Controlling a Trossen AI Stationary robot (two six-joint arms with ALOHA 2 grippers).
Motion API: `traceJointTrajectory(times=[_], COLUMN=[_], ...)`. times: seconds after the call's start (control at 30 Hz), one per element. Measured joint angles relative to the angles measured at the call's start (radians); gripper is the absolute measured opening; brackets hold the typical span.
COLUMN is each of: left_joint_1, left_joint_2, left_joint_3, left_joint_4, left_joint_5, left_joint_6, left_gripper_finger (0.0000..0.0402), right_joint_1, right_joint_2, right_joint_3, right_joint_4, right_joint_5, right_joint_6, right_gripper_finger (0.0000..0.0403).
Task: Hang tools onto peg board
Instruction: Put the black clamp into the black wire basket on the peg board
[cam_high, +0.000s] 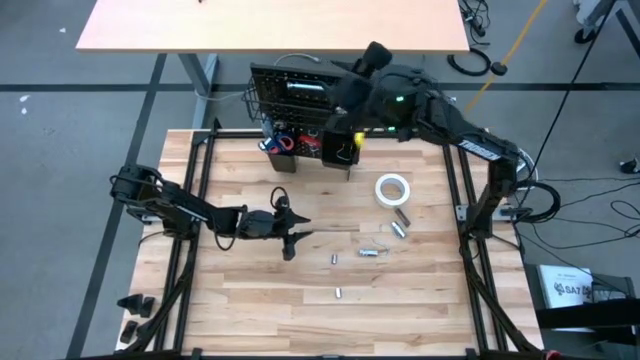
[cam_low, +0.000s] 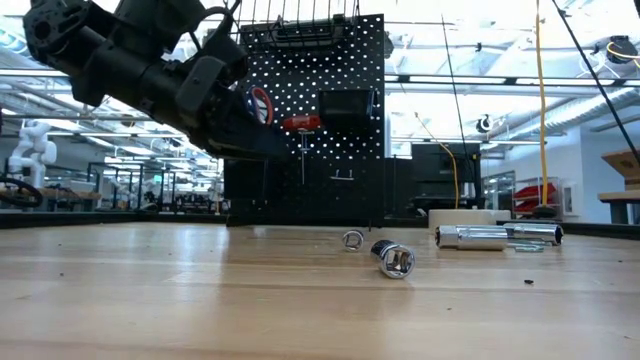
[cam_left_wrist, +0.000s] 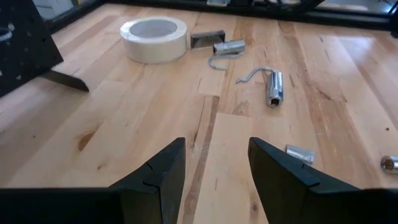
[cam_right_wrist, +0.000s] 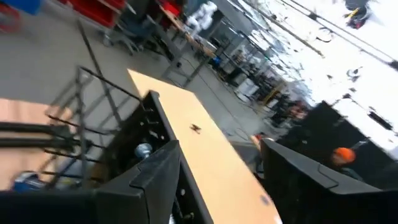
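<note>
The black peg board (cam_high: 295, 95) stands upright at the table's far edge, with red and blue tools (cam_high: 283, 140) hanging partway up it; in the low view (cam_low: 330, 150) a red-handled tool (cam_low: 300, 122) hangs on it. The white tape roll (cam_high: 393, 188) lies flat on the table at the right and also shows in the left wrist view (cam_left_wrist: 154, 37). My left gripper (cam_high: 297, 238) hovers open and empty over the middle of the table (cam_left_wrist: 217, 180). My right gripper (cam_high: 340, 98) is open and empty (cam_right_wrist: 217, 180), high at the peg board's top.
Silver sockets and ratchet parts lie loose on the table (cam_high: 400, 225) (cam_high: 370, 250) (cam_high: 338, 293), also in the left wrist view (cam_left_wrist: 275, 87) (cam_left_wrist: 224, 45). A wire basket (cam_low: 300, 25) sits on the peg board's top. Another table (cam_high: 270, 25) stands behind the board.
</note>
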Motion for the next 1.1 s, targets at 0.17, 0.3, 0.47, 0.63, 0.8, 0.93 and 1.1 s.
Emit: traceJointTrajectory(times=[0.17, 0.3, 0.47, 0.63, 0.8, 0.93, 1.1], left_joint_1=[-0.008, -0.02, -0.027, -0.028, -0.027, -0.027, -0.025], left_joint_2=[0.0, 0.0, 0.0, 0.0, 0.0, 0.0, 0.0], left_joint_3=[0.0, 0.0, 0.0, 0.0, 0.0, 0.0, 0.0], left_joint_4=[-0.026, -0.024, -0.021, -0.019, -0.013, -0.012, -0.012], left_joint_5=[0.0, -0.002, -0.002, -0.003, -0.051, -0.079, -0.117], left_joint_6=[-0.017, -0.019, -0.019, -0.042, -0.041, -0.042, -0.04], left_gripper_finger=[0.0176, 0.0176, 0.0176, 0.0176, 0.0176, 0.0176, 0.0176], right_joint_1=[-0.014, -0.048, -0.04, -0.068, -0.14, -0.205, -0.289], right_joint_2=[-0.096, -0.164, -0.342, -0.617, -0.757, -0.739, -0.633], right_joint_3=[0.002, -0.047, -0.36, -0.911, -1.419, -1.633, -1.664], right_joint_4=[-0.255, -0.508, -0.417, 0.068, 0.58, 0.962, 1.154], right_joint_5=[-0.184, -0.24, -0.245, -0.381, -0.492, -0.54, -0.6], right_joint_6=[0.202, 0.352, 0.396, 0.407, 0.485, 0.525, 0.607], right_gripper_finger=[0.0212, 0.0212, 0.0212, 0.02, 0.0109, 0.0014, 0.0001])
